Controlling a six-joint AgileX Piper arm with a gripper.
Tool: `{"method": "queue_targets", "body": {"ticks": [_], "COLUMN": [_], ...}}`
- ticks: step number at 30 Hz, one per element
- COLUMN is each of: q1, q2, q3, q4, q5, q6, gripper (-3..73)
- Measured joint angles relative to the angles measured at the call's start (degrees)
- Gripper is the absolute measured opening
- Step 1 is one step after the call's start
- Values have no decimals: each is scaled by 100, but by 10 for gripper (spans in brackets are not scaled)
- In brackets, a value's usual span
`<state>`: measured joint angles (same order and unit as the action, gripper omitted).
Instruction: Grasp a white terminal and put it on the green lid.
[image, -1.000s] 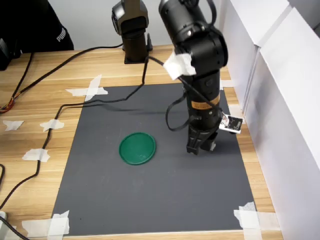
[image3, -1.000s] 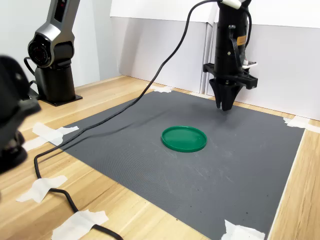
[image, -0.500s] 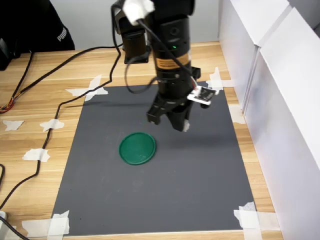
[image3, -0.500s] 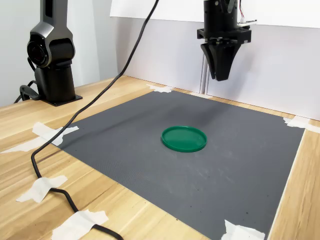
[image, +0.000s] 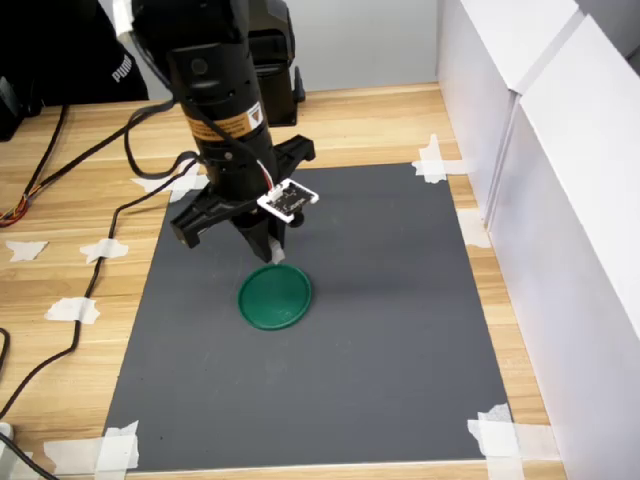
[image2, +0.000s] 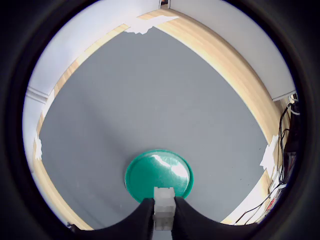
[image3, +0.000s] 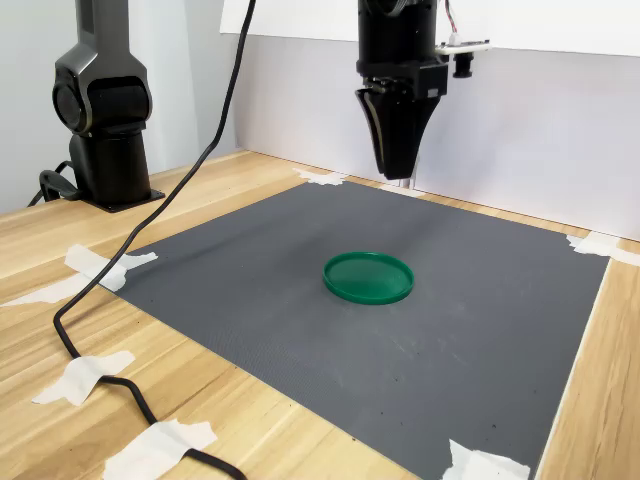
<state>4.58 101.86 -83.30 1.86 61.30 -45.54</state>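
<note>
Gripper (image2: 163, 216) jaws clamped on the white terminal (image2: 164, 202), held high over the green lid's (image2: 158, 174) near edge in the wrist view. Should centre over the disc, descend straight, release low.

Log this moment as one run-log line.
phase: carry | hand: shut on white terminal | position: raised above green lid | lid: empty

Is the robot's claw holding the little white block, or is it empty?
Holding it. In the wrist view the gripper is shut on the white terminal, pinched between both fingers, above the green lid, which has nothing on it.
</note>
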Motion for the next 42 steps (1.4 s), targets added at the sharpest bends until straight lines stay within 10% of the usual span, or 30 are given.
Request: {"method": "queue_targets", "body": {"ticks": [17, 42], "q1": [-9, -9], "q2": [40, 271], "q3": [1675, 1676], "q4": [-338, -377], "q5": [-1892, -1888], "q6": [43, -23], "gripper": [87, 119]}}
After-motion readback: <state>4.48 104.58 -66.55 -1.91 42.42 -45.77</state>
